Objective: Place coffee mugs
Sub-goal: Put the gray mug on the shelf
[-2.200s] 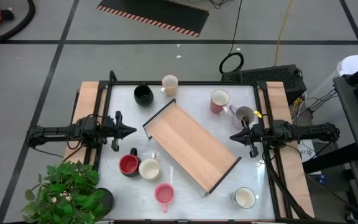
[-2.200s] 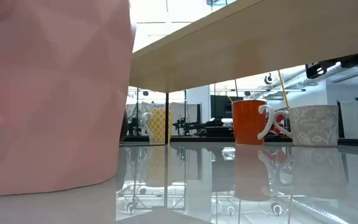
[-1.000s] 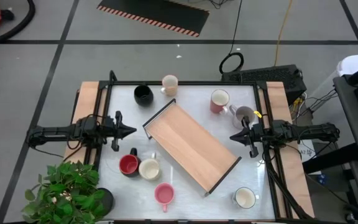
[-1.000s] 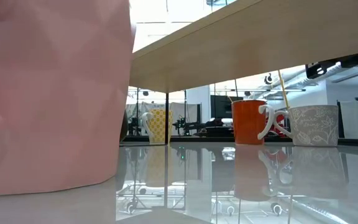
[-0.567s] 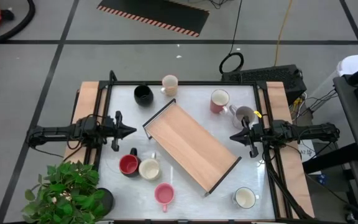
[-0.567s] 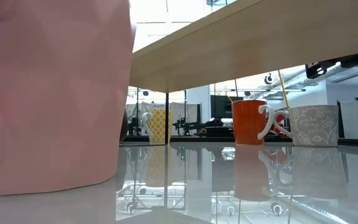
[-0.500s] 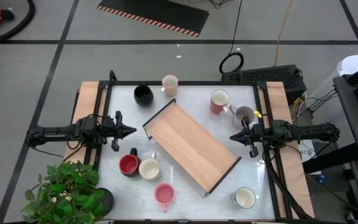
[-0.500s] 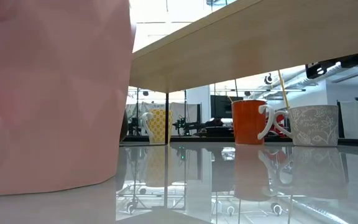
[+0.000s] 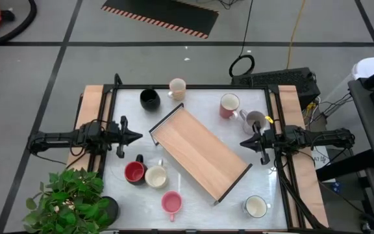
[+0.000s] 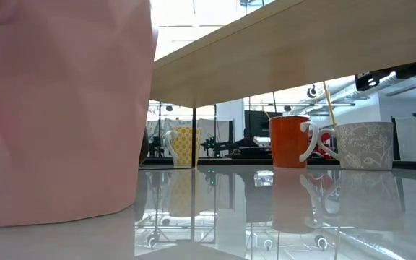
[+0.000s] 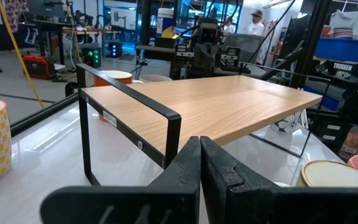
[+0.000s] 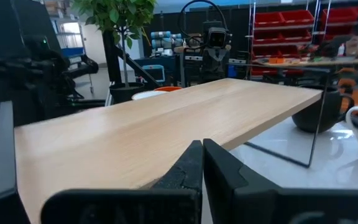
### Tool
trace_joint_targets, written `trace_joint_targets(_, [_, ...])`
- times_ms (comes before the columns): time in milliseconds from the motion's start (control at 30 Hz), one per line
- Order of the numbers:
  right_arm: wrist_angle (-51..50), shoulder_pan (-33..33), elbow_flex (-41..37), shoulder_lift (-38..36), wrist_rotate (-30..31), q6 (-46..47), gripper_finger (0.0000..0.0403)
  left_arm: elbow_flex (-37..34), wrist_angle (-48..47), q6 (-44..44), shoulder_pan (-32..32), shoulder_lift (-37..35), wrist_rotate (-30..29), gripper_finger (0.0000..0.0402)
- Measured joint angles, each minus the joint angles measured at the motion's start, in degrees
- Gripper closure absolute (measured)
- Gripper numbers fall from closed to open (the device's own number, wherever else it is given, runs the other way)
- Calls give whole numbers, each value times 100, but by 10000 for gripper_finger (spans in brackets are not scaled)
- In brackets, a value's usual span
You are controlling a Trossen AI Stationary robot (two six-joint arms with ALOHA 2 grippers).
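In the high view eight mugs stand on their bases on the white table: black (image 9: 149, 99) and cream (image 9: 177, 88) at the far edge, a reddish one (image 9: 229, 106) and a grey one (image 9: 255, 120) far right. Red (image 9: 134, 171), cream (image 9: 156, 176) and pink (image 9: 171, 203) are near left, and a white one (image 9: 256, 207) is near right. My left gripper (image 9: 138, 136) is shut at the table's left side, left of the wooden tray (image 9: 200, 153). My right gripper (image 9: 243, 142) is shut at the right side, just near of the grey mug. Neither touches anything.
The long wooden tray with black wire ends lies diagonally across the table's middle, between both grippers. A potted plant (image 9: 70, 201) stands at the near left corner. The pink mug (image 10: 56, 108) fills the left of the low view. People show in the room beyond (image 11: 257, 18).
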Motion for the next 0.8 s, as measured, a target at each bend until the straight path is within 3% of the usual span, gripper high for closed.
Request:
trace_joint_targets(200, [0,0,0,9,167,-561,403,0,1,0,0,-2,1,400])
trace_joint_targets(400, [0,0,0,9,143,-568,403,0,0,0,-2,-2,0,400])
trace_joint_targets(600, [4,-74,2,143,716,-514,403,0,2,0,0,-2,0,400])
trace_joint_targets(800, [111,-14,297,527,705,-473,403,0,0,0,-2,0,1,400])
